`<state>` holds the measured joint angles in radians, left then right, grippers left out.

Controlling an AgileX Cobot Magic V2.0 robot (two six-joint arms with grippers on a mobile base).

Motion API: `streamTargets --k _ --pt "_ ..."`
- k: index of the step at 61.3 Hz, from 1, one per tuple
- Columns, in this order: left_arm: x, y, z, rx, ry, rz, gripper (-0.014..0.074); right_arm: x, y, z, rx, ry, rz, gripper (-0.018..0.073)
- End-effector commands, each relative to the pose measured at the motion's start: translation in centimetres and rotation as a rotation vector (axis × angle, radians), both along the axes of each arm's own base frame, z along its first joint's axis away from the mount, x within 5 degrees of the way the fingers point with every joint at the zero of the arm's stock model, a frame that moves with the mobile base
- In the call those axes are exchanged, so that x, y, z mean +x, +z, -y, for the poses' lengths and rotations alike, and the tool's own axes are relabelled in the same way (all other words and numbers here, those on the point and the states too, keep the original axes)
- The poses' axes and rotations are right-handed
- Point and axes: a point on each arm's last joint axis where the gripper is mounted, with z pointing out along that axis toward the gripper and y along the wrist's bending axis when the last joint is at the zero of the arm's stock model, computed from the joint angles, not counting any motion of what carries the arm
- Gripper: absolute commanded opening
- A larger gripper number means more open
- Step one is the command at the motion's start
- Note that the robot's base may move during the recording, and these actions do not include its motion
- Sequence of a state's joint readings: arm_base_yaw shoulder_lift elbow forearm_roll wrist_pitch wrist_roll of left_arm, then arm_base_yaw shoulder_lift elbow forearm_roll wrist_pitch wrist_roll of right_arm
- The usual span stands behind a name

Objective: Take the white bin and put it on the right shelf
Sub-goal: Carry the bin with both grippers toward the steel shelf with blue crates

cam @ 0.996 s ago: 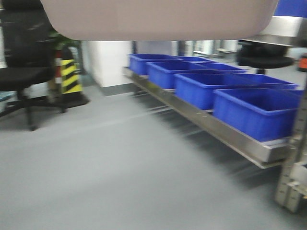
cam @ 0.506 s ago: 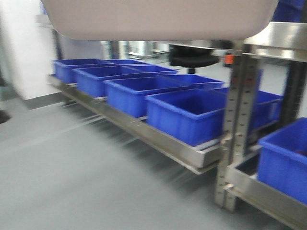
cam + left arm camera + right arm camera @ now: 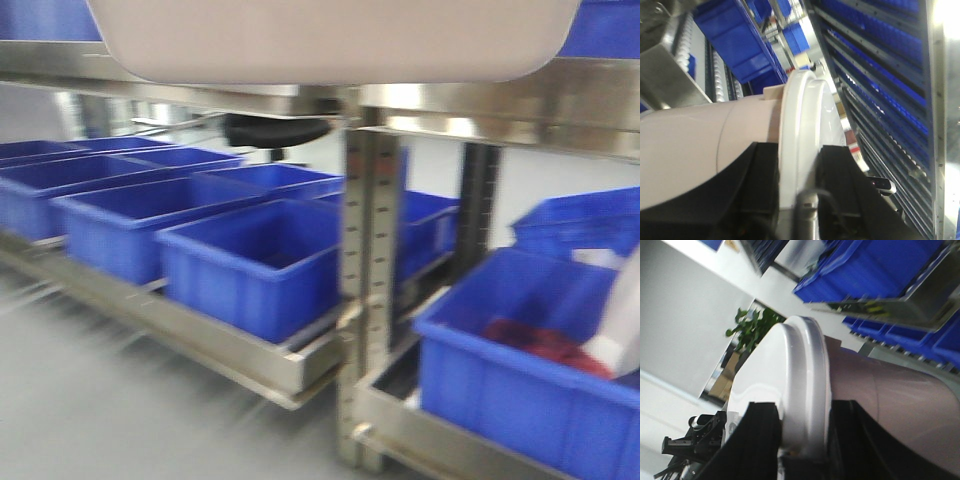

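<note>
**Both claws pinched on the white bin, carried high in front of the steel rack**

The left claw (image 3: 799,148) is pressed onto the lid rim at one end of the white bin (image 3: 330,40), and the right claw (image 3: 803,405) does the same at the other end. The bin hangs between them, its underside filling the top of the front view above the blue bins (image 3: 250,262). It is not yet on the right shelf (image 3: 600,135). To do this well, I'd hold both pinches even and the bin level. I'd then square it to the bay beside the perforated upright (image 3: 370,300) and bring its base over the front rail (image 3: 500,112) before pushing in. The front view is smeared, so whether that tier is free I cannot tell.
</note>
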<state>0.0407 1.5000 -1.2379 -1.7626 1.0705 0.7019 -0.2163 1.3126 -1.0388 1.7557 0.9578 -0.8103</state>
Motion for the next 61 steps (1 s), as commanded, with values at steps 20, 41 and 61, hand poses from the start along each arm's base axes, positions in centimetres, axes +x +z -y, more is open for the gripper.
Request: streamTargets --k 20,41,61 --pt "-3.75 3.26 2.07 -0.060 -0.281 0.150 -0.0126 -1.99 3.58 -1.69 0.116 0.160 0.152 0.0066" --pt "-3.74 3.26 2.05 -0.060 -0.280 0.150 -0.0126 -1.94 3.57 -1.65 0.115 0.153 0.151 0.0066" --pt "-3.74 3.26 2.05 -0.060 -0.280 0.150 -0.0126 -1.94 3.57 -1.65 0.115 0.153 0.151 0.0066"
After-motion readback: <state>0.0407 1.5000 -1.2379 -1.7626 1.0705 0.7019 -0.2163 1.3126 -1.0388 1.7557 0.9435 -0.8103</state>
